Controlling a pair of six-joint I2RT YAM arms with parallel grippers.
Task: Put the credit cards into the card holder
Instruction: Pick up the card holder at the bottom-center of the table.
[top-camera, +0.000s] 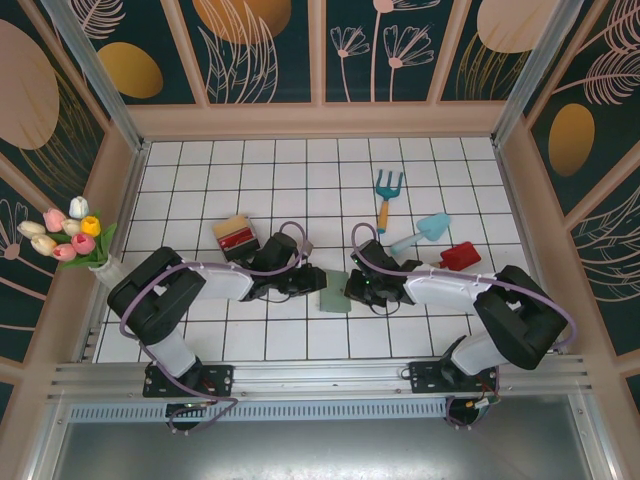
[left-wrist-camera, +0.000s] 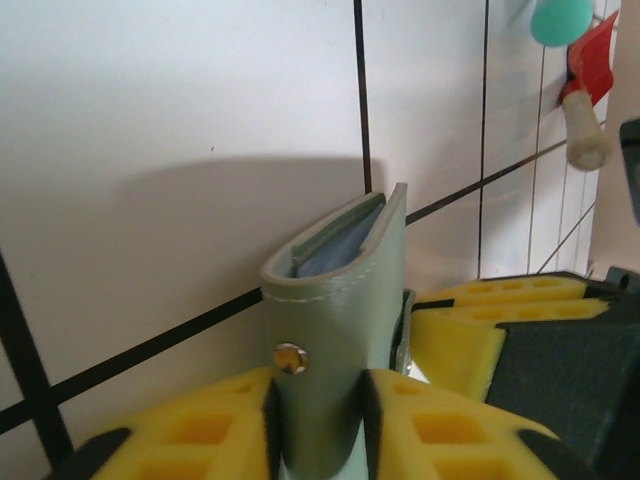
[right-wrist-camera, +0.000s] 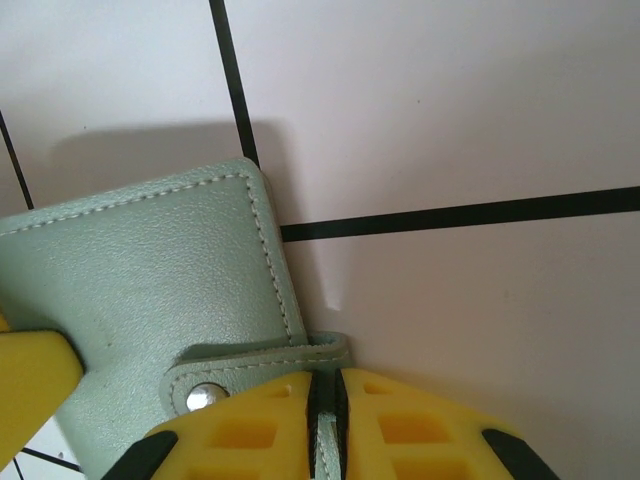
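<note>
Near the middle of the white tiled table (top-camera: 200, 180), the two black robot arms are meeting over a soft grey-green folding card holder (top-camera: 335, 291). The left gripper (top-camera: 306, 283) is reaching in from 9 o'clock, and the right gripper (top-camera: 352, 286) is reaching in from 3 o'clock. In the left wrist view, the left gripper (left-wrist-camera: 320, 425) is pressing its yellow foam pads (left-wrist-camera: 200, 430) against both sides of the card holder (left-wrist-camera: 335, 310), so its jaws are closing tight on it. The holder is lying nearly flat, with a paler blue inside peeking out at the top. In the right wrist view, the right gripper (right-wrist-camera: 325, 420) is pinching the holder's thin snap strap (right-wrist-camera: 260, 362), with its jaws almost touching. The rest of the card holder (right-wrist-camera: 150, 270) is lying flat at 10 o'clock from those pads. Farther away, at 10 o'clock from the holder, a small pile of thin plastic credit cards (top-camera: 238, 240) is sitting, with a red one on top. At 1 o'clock, a blue toy garden fork (top-camera: 387, 190) is lying.
</note>
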